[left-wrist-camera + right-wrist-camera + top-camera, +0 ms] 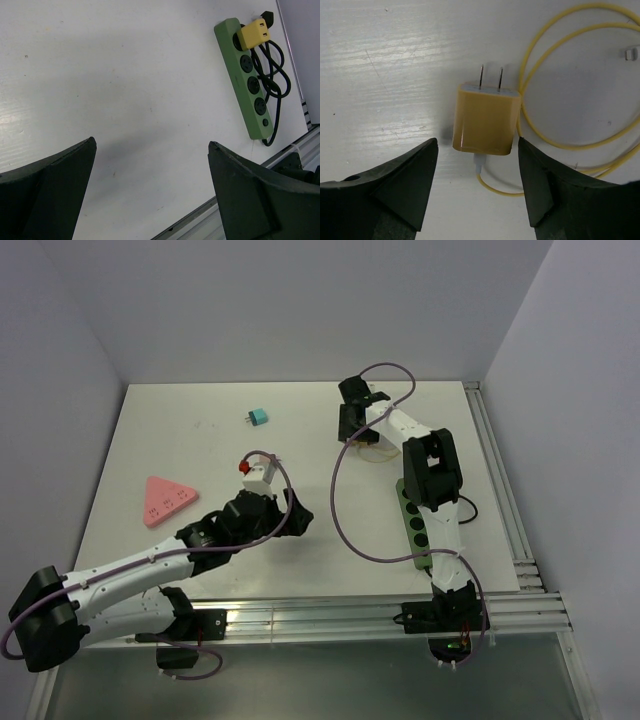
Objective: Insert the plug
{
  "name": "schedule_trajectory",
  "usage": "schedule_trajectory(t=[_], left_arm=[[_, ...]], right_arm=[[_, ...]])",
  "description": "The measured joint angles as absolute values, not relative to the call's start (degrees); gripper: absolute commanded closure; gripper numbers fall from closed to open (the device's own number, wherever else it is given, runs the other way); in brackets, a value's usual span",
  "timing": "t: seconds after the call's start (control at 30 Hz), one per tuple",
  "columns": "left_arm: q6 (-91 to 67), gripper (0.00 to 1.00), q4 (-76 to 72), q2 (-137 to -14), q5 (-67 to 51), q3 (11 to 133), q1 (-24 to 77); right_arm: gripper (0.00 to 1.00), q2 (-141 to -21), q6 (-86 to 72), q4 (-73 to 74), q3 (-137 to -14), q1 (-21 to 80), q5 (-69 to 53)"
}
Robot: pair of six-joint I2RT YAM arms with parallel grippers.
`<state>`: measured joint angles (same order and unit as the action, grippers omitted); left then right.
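While your right gripper [477, 144] hangs over the table [380, 75] with its jaws apart, one finger on either side of the plug [485, 120], nothing is clamped yet. One finger looks just beside the casing and the other stands a little clear. You have a small amber charger lying flat, its two prongs [490, 77] pointing away from the wrist and a thin yellow cable [560, 145] looping off its near end. Judge it light, rigid and smooth-sided, so it may skid or twist if you pinch unevenly. Take it across the two long flat sides, mid-body, well back from the prongs. The cable looks limp and should trail without much drag. Further out, the green power strip [247, 80] lies toward the table's right side, with a yellow adapter [255, 32] in one end socket. Your left gripper [151, 144] hovers wide open, holding nothing.
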<state>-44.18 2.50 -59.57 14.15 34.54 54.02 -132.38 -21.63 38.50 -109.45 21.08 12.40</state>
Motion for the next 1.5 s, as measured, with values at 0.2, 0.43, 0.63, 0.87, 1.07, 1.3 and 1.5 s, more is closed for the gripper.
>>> schedule_trajectory(t=[0.2, 0.43, 0.63, 0.87, 1.07, 1.3, 1.5], left_arm=[[-44.3, 0.02, 2.5, -57.4, 13.4, 33.9, 54.0], [-46.1, 0.05, 4.3, -51.0, 11.8, 31.6, 54.0], [-49.0, 0.17, 9.0, -42.0, 11.2, 30.0, 54.0], [-51.2, 0.22, 14.6, -32.4, 10.7, 28.9, 54.0], [-53.9, 0.14, 16.5, -28.6, 8.1, 27.7, 54.0], [-57.8, 0.12, 15.3, -30.9, 1.2, 22.4, 54.0], [-57.7, 0.16, 15.8, -33.4, -0.2, 23.8, 54.0]], right_arm=[[0.46, -132.5, -21.5, 38.4, -109.4, 21.1, 12.6], [0.99, -132.8, -20.6, 39.0, -110.6, 21.1, 13.2], [1.0, -131.2, -19.9, 37.8, -109.7, 21.5, 12.8], [1.0, -118.8, -18.8, 35.0, -96.0, 25.4, 11.4], [1.0, -100.6, -19.6, 26.8, -75.9, 31.5, 7.8], [1.0, -89.0, -21.2, 17.7, -57.3, 36.8, 3.8], [1.0, -77.8, -19.4, 12.3, -42.2, 42.6, -1.8]])
